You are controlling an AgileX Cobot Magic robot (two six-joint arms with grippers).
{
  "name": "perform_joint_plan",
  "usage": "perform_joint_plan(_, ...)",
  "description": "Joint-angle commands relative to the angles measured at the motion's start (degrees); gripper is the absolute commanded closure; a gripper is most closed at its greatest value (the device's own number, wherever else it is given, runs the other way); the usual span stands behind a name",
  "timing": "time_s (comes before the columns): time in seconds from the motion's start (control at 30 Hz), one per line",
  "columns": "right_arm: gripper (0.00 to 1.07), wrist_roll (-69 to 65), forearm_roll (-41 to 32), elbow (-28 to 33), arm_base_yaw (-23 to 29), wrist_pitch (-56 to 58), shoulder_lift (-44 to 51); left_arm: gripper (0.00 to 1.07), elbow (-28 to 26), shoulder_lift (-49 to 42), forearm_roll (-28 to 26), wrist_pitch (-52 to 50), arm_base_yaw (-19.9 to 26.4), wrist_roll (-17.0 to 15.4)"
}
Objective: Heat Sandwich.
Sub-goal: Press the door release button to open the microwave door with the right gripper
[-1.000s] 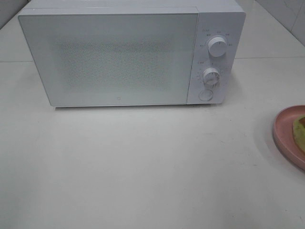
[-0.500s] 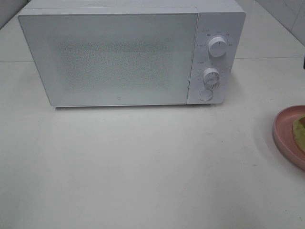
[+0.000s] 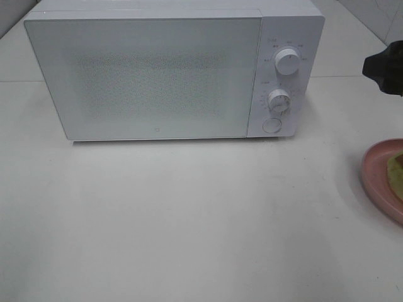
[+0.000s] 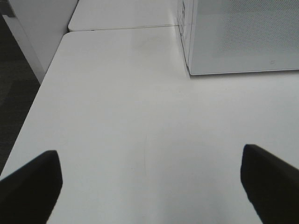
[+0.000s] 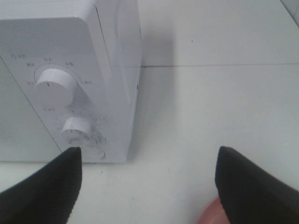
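The left fingers (image 4: 32,186) and right fingers (image 5: 252,186) stood wide, empty. On the white counter (image 3: 189,220), the pale-bread layered sandwich (image 3: 396,173), probably soft and loose, lay half-cropped on a round pink plate (image 3: 376,175) at the right; gripping the rim seemed safer. Beyond, the white boxy microwave (image 3: 157,75) stood shut.

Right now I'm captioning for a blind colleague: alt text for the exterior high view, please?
A white microwave, door closed, stands on a white table. At the right edge, a pink plate holds the sandwich, and the dark right arm shows above it.
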State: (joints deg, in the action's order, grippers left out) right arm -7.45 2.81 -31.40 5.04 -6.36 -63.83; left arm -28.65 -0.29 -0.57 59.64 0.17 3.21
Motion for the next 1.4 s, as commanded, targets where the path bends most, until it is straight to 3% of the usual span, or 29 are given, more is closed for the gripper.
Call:
perform_joint_plan(0.03,0.31,0.1,-0.1,-0.2,-0.1,-6.8,-2.6,0.09,0.1,-1.6,0.2,-0.1,0.0,-0.4)
perform_joint_plan(0.23,0.31,0.7,-1.0,3.5,-0.1,-19.4,-6.5,0.09,0.1,-1.6,0.2,-0.1,0.0,-0.4)
perform_joint_plan(0.37,0.31,5.7,-5.5,6.2,1.7,-26.2,-9.3,0.09,0.1,-1.6,0.2,-0.1,0.0,-0.4)
perform_joint_plan(0.6,0.31,17.0,-21.2,11.0,12.1,-39.6,-15.1,0.09,0.1,-1.6,0.2,-0.1,0.0,-0.3)
perform_joint_plan(0.9,0.31,20.9,-33.2,12.8,24.2,-50.2,-21.0,0.09,0.1,-1.6,0.2,-0.1,0.0,-0.3)
perform_joint_plan(1.13,0.31,21.3,-41.3,12.8,32.6,-56.6,-27.2,0.09,0.1,-1.6,0.2,-0.1,0.0,-0.3)
perform_joint_plan(1.4,0.31,21.0,-45.3,12.8,37.2,-59.5,-32.1,0.09,0.1,-1.6,0.2,-0.1,0.0,-0.3)
